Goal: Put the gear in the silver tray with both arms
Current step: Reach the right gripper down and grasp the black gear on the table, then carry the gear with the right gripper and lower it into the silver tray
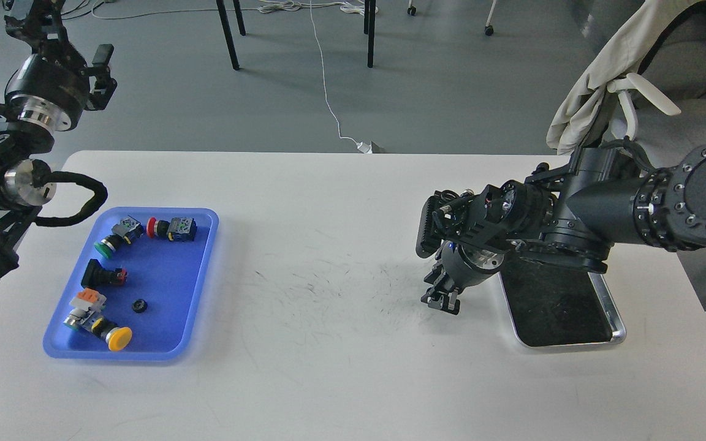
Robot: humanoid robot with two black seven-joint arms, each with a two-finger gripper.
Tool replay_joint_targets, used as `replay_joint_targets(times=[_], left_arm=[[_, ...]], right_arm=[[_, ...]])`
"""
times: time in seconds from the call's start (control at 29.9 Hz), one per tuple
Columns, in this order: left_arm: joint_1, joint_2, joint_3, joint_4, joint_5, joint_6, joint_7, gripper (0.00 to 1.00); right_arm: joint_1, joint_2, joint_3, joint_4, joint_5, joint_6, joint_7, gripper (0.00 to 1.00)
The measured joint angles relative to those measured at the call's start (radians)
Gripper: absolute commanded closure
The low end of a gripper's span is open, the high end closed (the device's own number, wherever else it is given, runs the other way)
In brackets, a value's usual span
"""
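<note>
The gear (139, 305) is a small black toothed ring lying in the blue tray (200, 278) at the left of the table. The silver tray (611, 306), with a shiny rim and a dark scratched bottom, lies at the right, partly hidden by my right arm. My right gripper (442, 301) points down just above the table, left of the silver tray's near-left corner. Its dark fingers cannot be told apart, and nothing shows in them. My left gripper (100, 75) is raised high beyond the table's far left corner, with fingers apart and empty.
The blue tray also holds several push buttons: green (111, 240), red (169, 228), black (102, 274) and yellow (108, 334). The white table (328, 343) has scuff marks in the middle. Chair legs and a cable are on the floor behind, and a cloth-draped chair (610, 73) stands at the far right.
</note>
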Motion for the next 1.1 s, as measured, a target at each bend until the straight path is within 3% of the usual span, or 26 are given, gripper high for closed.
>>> replay_joint_targets(times=[0.23,0.67,1.1], left_arm=[[0.001,0.0,0.0,0.0,0.0,0.001,0.0,0.01],[0.01,0.0,0.0,0.001,0.0,0.003,0.0,0.02],[0.011,-0.001,0.006,0.0,0.003,0.009,0.0,0.02]], right_arm=[[0.006,0.0,-0.001,0.0,-0.002,0.009,0.0,0.72],[0.007,-0.001,-0.002,-0.001,-0.004,0.049,0.0,0.99],[0.057,-0.071,-0.003,0.006,-0.003,0.051,0.0,0.99]])
